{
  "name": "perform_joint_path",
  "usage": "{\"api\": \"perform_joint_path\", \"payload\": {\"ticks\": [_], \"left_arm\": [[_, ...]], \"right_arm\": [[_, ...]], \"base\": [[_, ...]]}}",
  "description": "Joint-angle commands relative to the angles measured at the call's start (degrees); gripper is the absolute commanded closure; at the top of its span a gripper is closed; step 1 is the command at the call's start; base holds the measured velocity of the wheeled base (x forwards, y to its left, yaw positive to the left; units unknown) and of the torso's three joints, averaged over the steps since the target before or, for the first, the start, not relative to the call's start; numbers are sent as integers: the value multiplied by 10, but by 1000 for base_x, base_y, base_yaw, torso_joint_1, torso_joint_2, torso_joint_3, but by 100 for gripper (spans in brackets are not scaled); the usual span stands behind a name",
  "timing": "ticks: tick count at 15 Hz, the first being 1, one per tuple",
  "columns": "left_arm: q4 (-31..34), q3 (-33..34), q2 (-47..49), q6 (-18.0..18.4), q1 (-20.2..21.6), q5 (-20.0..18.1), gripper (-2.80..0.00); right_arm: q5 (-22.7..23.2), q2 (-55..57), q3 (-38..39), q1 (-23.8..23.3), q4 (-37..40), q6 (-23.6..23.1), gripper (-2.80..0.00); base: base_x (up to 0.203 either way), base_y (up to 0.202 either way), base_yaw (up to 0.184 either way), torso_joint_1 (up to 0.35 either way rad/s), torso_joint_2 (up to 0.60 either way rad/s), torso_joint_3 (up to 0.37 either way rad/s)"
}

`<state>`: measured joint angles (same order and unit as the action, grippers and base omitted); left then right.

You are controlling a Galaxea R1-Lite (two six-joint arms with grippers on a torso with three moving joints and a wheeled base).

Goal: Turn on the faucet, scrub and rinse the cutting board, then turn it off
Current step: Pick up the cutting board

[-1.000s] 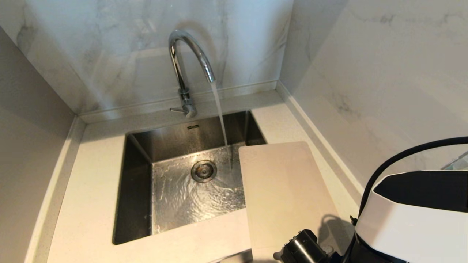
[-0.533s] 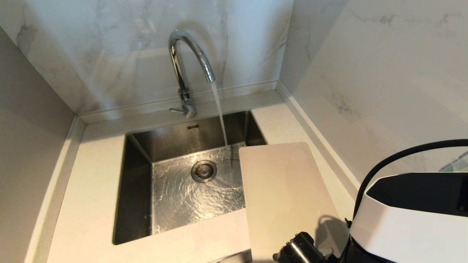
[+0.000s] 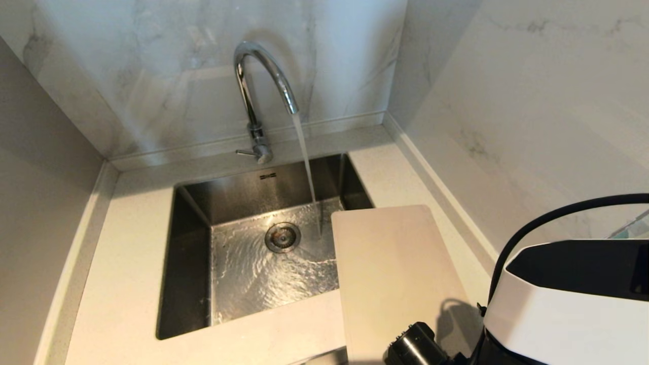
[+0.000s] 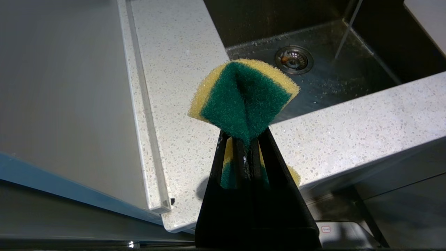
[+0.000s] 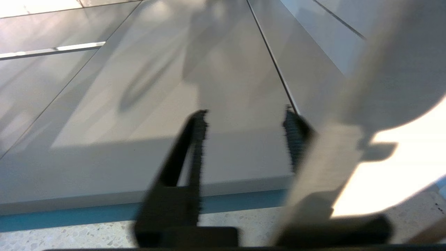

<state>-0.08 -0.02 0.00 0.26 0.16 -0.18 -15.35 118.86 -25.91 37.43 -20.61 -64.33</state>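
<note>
Legible text, labels, brands, numbers, signs: none.

1. Small dark rectangular plate [image 3: 267, 176] on the back inner wall of the brushed stainless-steel sink [image 3: 192, 263], at 12 o'clock from the round metal drain strainer [image 3: 282, 236] in the head view. It looks like a maker's mark; its characters are too small to read.

2. Small white tag with a reddish oval mark [image 4: 325, 229] on a pale surface below the speckled white stone counter edge [image 4: 366, 146], at 4 o'clock from the green-and-yellow scrubbing sponge [image 4: 244, 101] in the left wrist view. Not legible.
</note>
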Motion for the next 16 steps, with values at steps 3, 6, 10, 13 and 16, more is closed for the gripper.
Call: {"api": "perform_joint_path", "payload": {"ticks": [3, 6, 10, 13, 16], "left_arm": [[0, 0, 0, 0, 0, 0, 0], [0, -1, 0, 0, 0, 0, 0], [0, -1, 1, 0, 0, 0, 0], [2, -1, 0, 0, 0, 0, 0], [1, -1, 1, 0, 0, 0, 0]], "right_arm": [[0, 0, 1, 0, -1, -4, 0], [-1, -13, 10, 0, -1, -4, 0], [-1, -73, 24, 2, -1, -5, 0], [-1, -131, 34, 2, 2, -6, 0], [-1, -171, 37, 4, 3, -7, 0]], "base": [[0, 0, 0, 0, 0, 0], [0, 0, 0, 0, 0, 0], [0, 0, 0, 0, 0, 0], [0, 0, 0, 0, 0, 0], [0, 0, 0, 0, 0, 0]]}}
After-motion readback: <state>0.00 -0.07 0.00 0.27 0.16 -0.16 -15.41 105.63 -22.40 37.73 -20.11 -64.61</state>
